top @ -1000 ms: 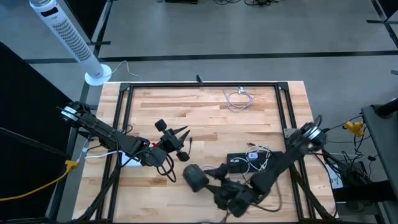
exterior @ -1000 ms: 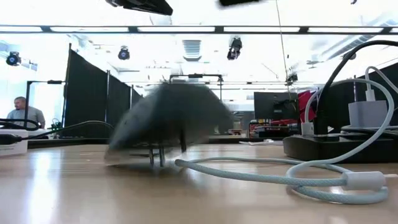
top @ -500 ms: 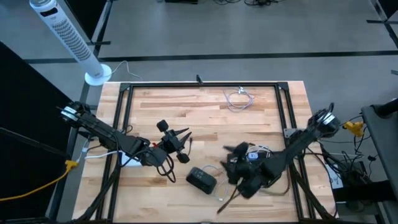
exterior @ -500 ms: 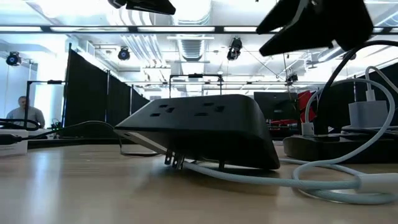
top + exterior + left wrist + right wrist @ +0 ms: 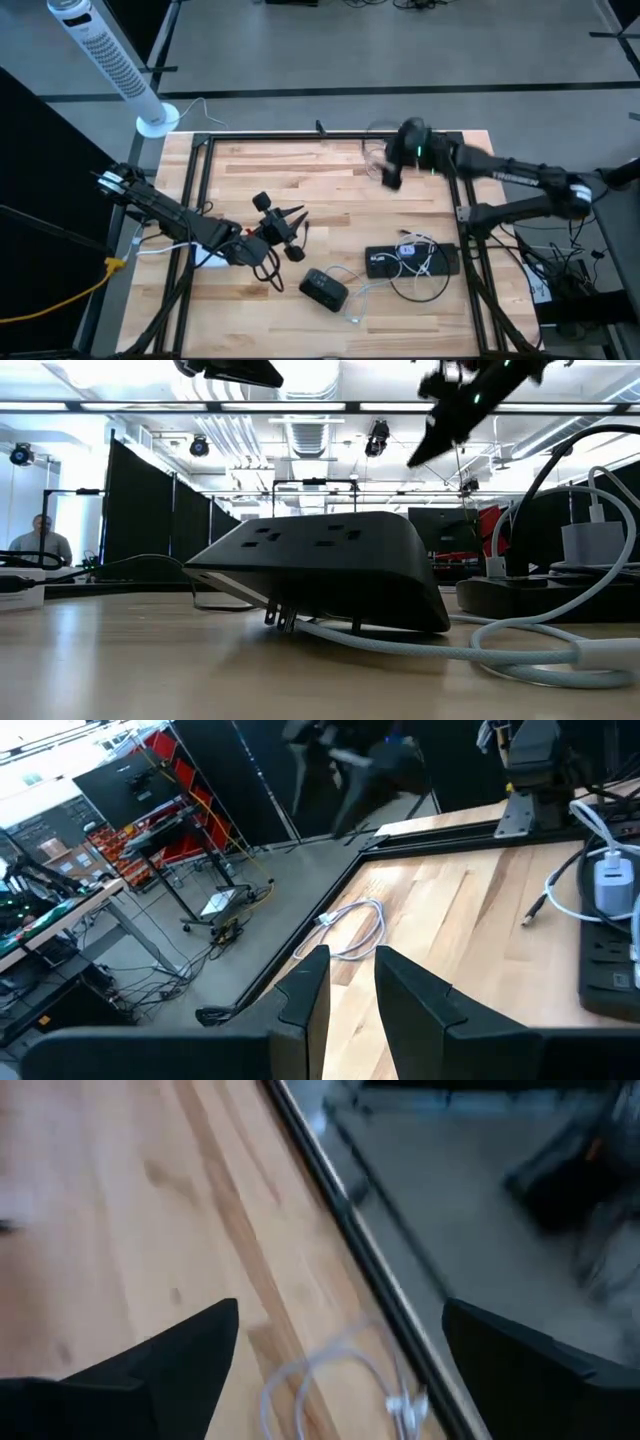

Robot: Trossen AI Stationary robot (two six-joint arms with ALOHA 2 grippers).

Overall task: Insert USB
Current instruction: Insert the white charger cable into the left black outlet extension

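Cable first: the thin white coiled USB cable [image 5: 384, 160] lies on the light butcher-block wooden table [image 5: 330, 180] at its far edge, just inside the black metal frame rail [image 5: 330, 135] and well apart from the black power strip [image 5: 410, 261] with its white plugs and cords near the table's right side. Your right gripper [image 5: 392, 166] hangs above that cable, its two fingers spread wide and holding nothing; the right wrist view shows the white loop [image 5: 330, 1380] lying between the two dark fingers [image 5: 170, 1355] and below them, so you are roughly lined up but not yet down on it. Expect the cable to be light and floppy: the cord will bend and slide on the smooth wood, and the rest of the loop will trail when lifted. I would judge the small stiff connector shell at the cord's end the place to pinch, since only that part can be aimed into a socket; which end is the plug is too small to tell. Your left gripper [image 5: 291, 229] waits near the middle of the table, left of the black wedge-shaped outlet hub [image 5: 323, 290], with its fingers [image 5: 305, 995] narrowly apart and nothing between them. The hub sits in the near half of the table on its own pale cord [image 5: 420, 645].
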